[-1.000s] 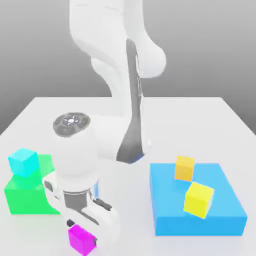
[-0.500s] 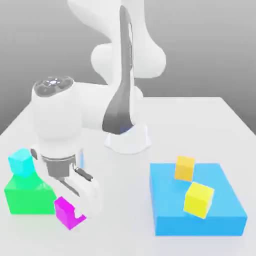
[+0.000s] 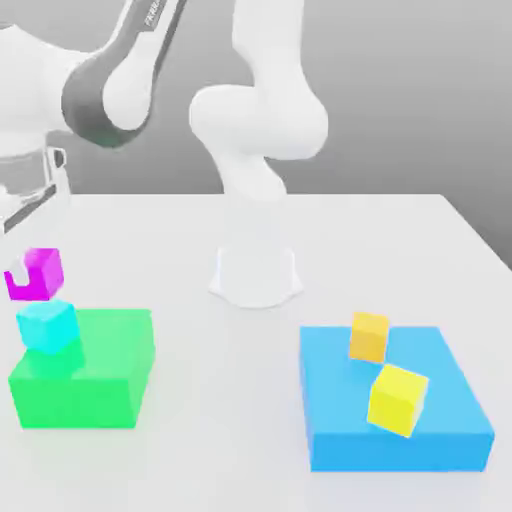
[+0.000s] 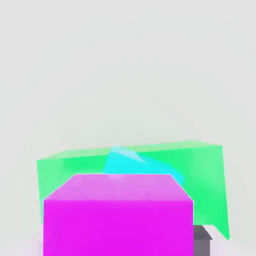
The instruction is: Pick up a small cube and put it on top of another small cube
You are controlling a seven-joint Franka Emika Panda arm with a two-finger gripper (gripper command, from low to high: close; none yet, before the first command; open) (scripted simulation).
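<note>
White table (image 3: 400, 230), grey backdrop. Gripper (image 3: 22, 283) clenched on magenta cube (image 3: 36, 273), just above cyan cube (image 3: 46, 325) on green block (image 3: 100, 370). Step: carry. Next: centre, lower, release.

Magenta cube (image 4: 118, 215) fills the near foreground, its top face and one flat side face visible. Beyond it, partly hidden by its top edge, cyan cube (image 4: 131, 162) sits turned at an angle on the green block (image 4: 200, 175). Green block spreads wider than both cubes. A dark grey finger (image 4: 202, 241) shows just beside the magenta cube's side. Pale counter (image 4: 125, 70) lies all around.
</note>
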